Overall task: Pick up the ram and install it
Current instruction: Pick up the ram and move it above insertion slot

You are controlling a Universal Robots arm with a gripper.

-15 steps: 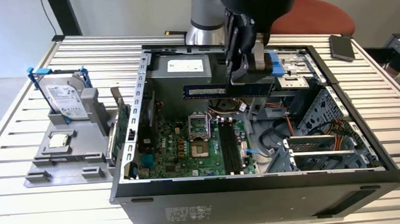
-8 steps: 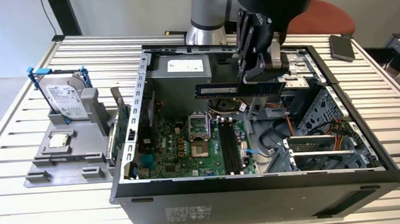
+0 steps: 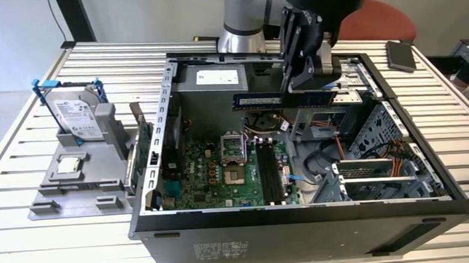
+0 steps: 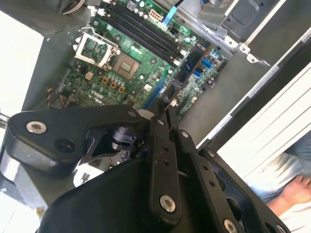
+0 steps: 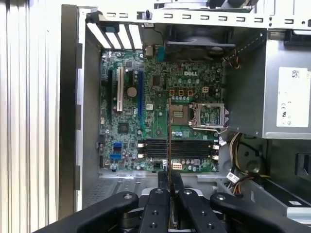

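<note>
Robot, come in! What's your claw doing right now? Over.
My claw shut on the memory stick. Stick up above the open computer case, not in its slots yet. Nothing seen blocking the slots.

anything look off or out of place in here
Nothing looks spilled or damaged. One oddity: the processor socket stands open and looks empty, its cover flipped up beside it. The ram sits roughly level in the gripper above the case, not askew.
</note>
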